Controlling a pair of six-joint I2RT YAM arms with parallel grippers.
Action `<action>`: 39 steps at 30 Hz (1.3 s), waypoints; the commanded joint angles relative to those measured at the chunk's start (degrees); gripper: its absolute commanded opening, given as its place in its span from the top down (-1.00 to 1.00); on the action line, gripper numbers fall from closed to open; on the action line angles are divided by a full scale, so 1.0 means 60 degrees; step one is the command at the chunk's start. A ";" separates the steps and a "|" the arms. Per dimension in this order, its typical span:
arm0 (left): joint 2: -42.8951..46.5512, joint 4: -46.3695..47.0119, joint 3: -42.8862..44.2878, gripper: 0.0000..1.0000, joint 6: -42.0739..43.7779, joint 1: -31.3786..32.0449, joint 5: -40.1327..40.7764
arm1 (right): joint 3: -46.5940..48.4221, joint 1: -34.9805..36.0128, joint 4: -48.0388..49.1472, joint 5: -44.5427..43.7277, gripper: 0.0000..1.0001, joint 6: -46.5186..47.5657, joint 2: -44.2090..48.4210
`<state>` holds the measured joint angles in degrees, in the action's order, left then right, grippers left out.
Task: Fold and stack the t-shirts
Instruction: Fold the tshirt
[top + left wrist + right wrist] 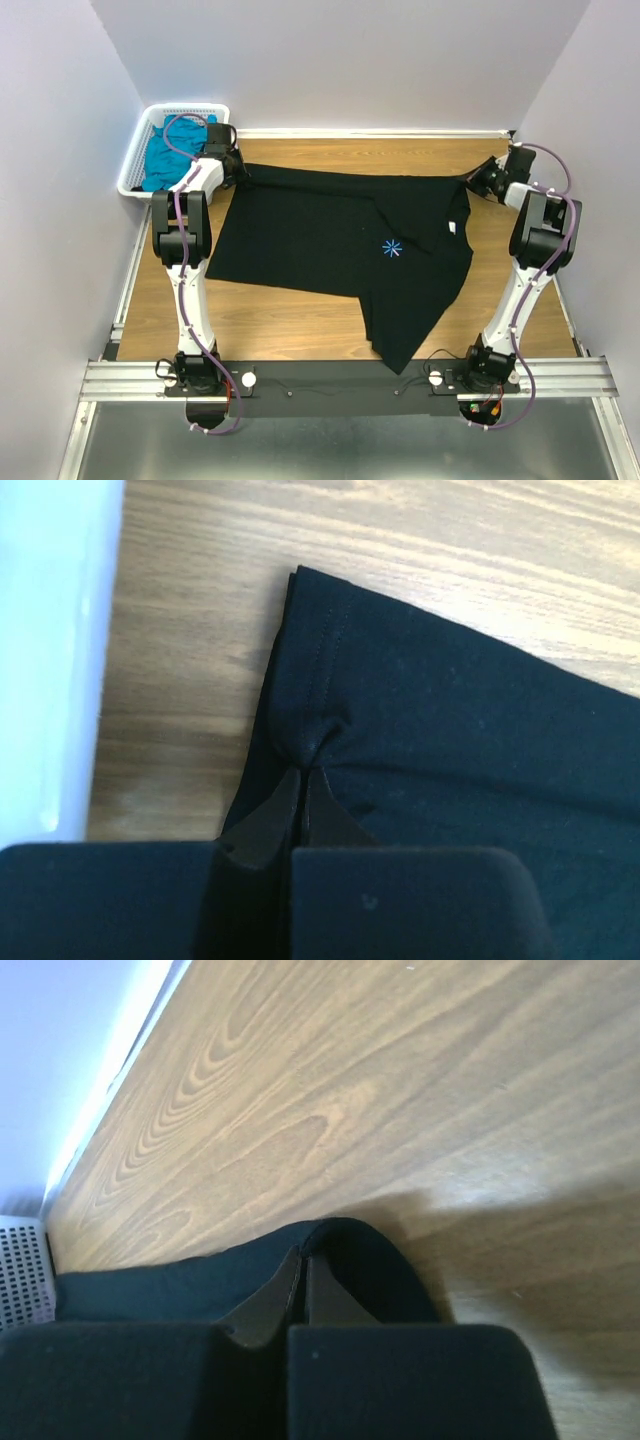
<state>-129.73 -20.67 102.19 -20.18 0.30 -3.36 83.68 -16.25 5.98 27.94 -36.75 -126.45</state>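
One wooden table (300,320) fills the floor of the booth, and most of its middle is covered by the black t-shirt (300,225), one of two shirts here. It is spread wide and mostly flat, with one part folded over near its centre and one end trailing toward the near edge. Two arms stand at either side of that shirt, the left arm (180,225) by its left edge and the right arm (540,235) by its right. One white slotted basket (135,165) sits just beyond the shirt's far left corner, and the teal t-shirt (158,160) lies bunched inside it. The left gripper (303,770) has its jaws pressed together on the black shirt's far left corner, the hem puckering at the tips. The right gripper (303,1257) is likewise clamped on a fold at the shirt's far right corner. A single light-blue starburst print (391,249) shows right of the shirt's centre, and one small white neck label (452,229) lies just right of it.
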 commanded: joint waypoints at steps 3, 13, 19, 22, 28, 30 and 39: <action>0.0338 -0.0321 -0.0347 1.00 0.0054 -0.0298 0.0310 | 0.0394 -0.0060 -0.0058 0.0191 0.47 0.0368 -0.0224; 0.0294 -0.0350 0.0004 1.00 0.0127 -0.0298 0.0237 | -0.1300 0.0525 -0.2531 -0.1946 -0.10 0.1467 0.2660; 0.0309 -0.0306 -0.0040 1.00 0.0127 -0.0284 0.0193 | -0.3336 0.1550 -0.3471 -0.3207 0.06 0.0825 0.4594; 0.0381 -0.0247 -0.0200 1.00 0.0156 -0.0298 0.0178 | -0.3853 0.2003 -0.3472 -0.3017 0.07 0.0733 0.5151; 0.0469 -0.0232 -0.0289 1.00 0.0215 -0.0284 0.0222 | -0.3693 0.4156 -0.3647 -0.4520 0.03 0.2856 0.5255; 0.0499 -0.0218 -0.0318 1.00 0.0229 -0.0269 0.0266 | -0.3576 0.4772 -0.3706 -0.4947 0.00 0.3428 0.5095; 0.0484 -0.0262 -0.0333 1.00 0.0288 -0.0254 0.0427 | -0.2668 0.7100 -0.4072 -0.7717 -0.01 0.5098 0.3967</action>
<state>-129.34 -20.80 101.54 -19.40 0.34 -3.46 65.14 21.52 -16.10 -7.25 -12.27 -99.53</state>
